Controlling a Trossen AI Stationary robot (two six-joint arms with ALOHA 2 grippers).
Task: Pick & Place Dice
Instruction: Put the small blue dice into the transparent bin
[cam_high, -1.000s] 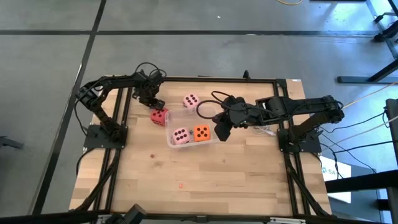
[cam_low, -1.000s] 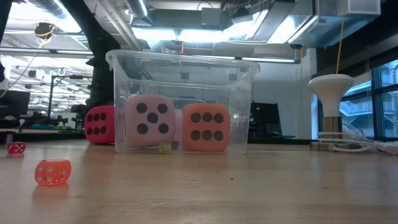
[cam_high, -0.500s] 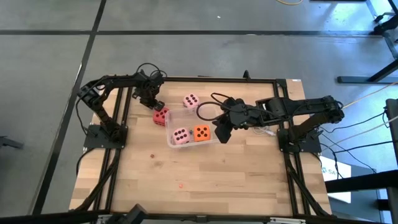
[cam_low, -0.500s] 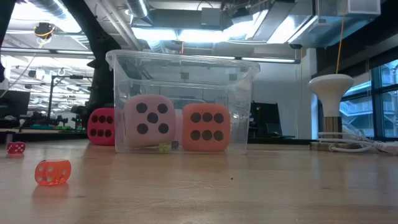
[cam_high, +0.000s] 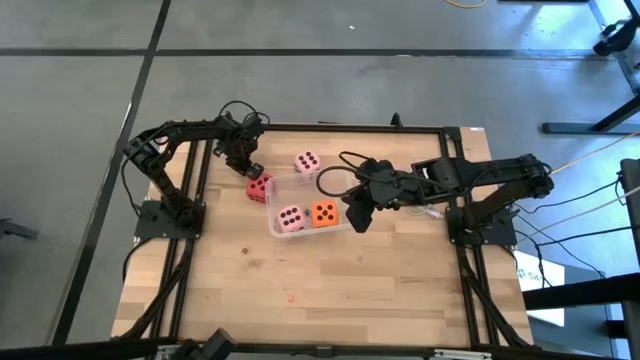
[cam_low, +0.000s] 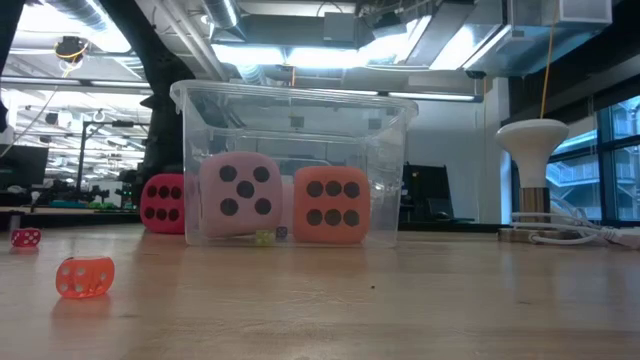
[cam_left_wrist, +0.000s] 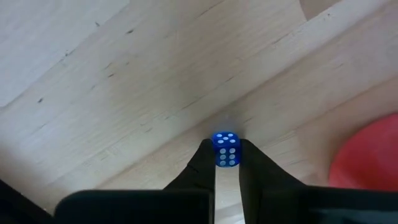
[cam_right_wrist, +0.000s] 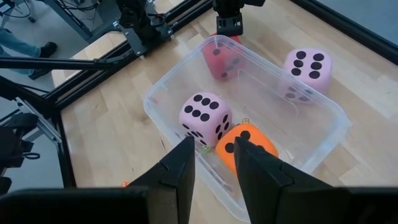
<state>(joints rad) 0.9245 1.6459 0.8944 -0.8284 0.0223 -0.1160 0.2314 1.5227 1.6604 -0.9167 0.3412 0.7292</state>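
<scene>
The left claw (cam_left_wrist: 227, 163) is pinching a tiny blue die (cam_left_wrist: 226, 149) just beside the red die (cam_high: 259, 186) on the desk (cam_high: 330, 280). The right claw (cam_right_wrist: 213, 163), fingers slightly apart, hovers over the tub (cam_high: 272, 226) holding pink (cam_high: 290, 218) and orange dice (cam_high: 323, 213); another pink die (cam_high: 307, 162) lies behind.

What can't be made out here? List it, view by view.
- High view: the blue die pinched in the left gripper is too small to see; only the left wrist view shows it.
- Low view: the tub covers part of the red die.
- Low view: small bits on the tub floor are too small to identify.
</scene>
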